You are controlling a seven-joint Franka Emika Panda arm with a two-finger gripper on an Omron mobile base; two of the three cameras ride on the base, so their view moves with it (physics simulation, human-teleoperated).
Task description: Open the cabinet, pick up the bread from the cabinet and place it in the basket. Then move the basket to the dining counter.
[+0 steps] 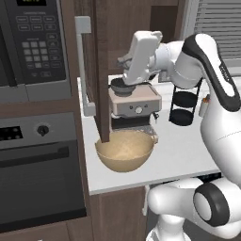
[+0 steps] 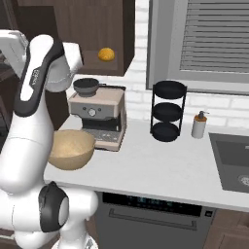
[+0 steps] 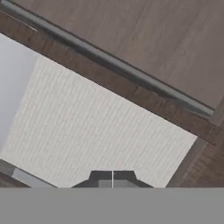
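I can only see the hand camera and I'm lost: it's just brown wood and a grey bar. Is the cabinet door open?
Observer: Yes. The cabinet door stands swung open, edge-on in the left base view.
Operator: Where's the bread?
Observer: The bread sits on the shelf inside, above the coffee machine.
Operator: And the basket?
Observer: The basket stands on the white counter, right beside the coffee machine, with nothing in it.
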